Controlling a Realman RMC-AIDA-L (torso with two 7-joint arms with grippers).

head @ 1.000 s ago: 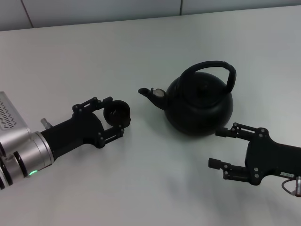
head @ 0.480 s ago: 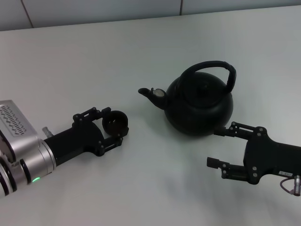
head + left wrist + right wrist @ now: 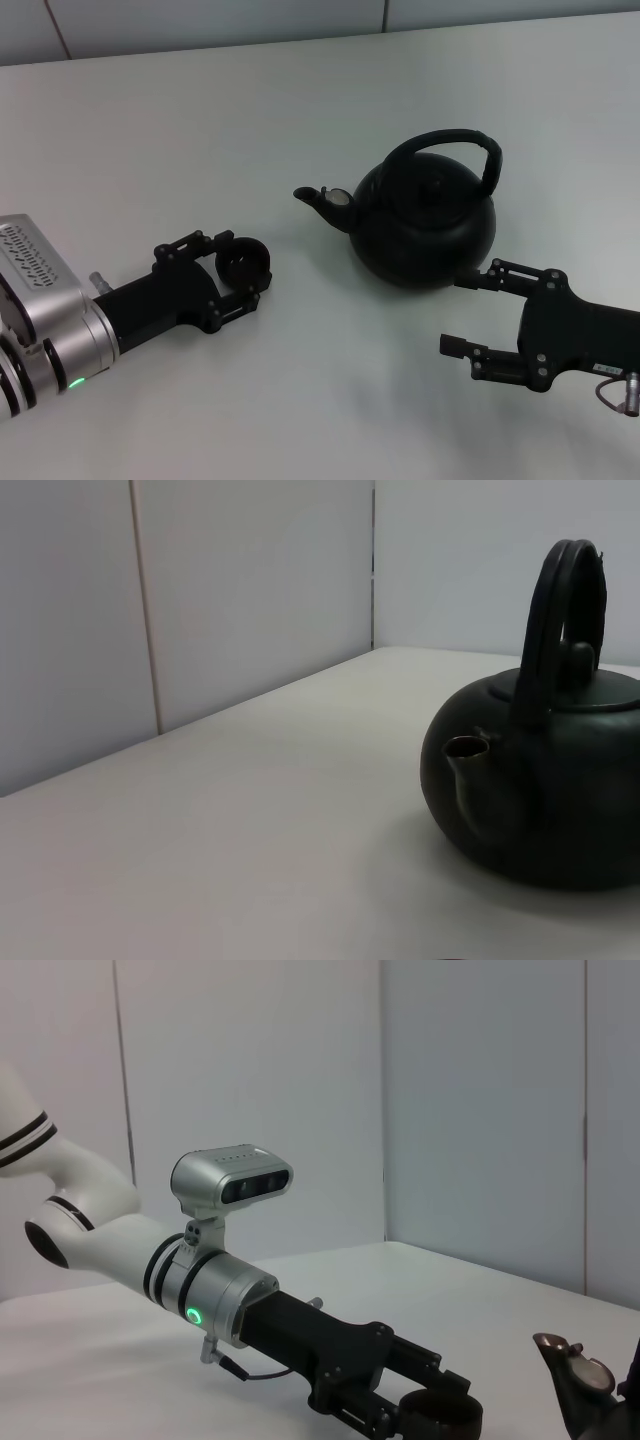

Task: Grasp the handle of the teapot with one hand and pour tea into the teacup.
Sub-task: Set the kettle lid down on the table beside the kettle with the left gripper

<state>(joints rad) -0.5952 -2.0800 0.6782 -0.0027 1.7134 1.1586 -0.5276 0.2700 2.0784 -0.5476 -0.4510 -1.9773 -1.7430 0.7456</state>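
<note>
Between left gripper (image 3: 243,268) jaws, pinched: tiny light teacup (image 3: 246,262). Right gripper (image 3: 478,318) jaws spread beside teapot (image 3: 424,222). Pot looks heavy, rigid; we'd grip ribbed handle (image 3: 446,147) at arch top.

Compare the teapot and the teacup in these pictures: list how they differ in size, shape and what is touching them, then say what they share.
The teapot is far larger than the teacup. The teapot has a spout, lid knob and arched handle; the teacup is a plain handleless bowl. The teacup sits between the left gripper's fingers, while the teapot stands free, the open right gripper just beside it. Both are round and dark.
</note>
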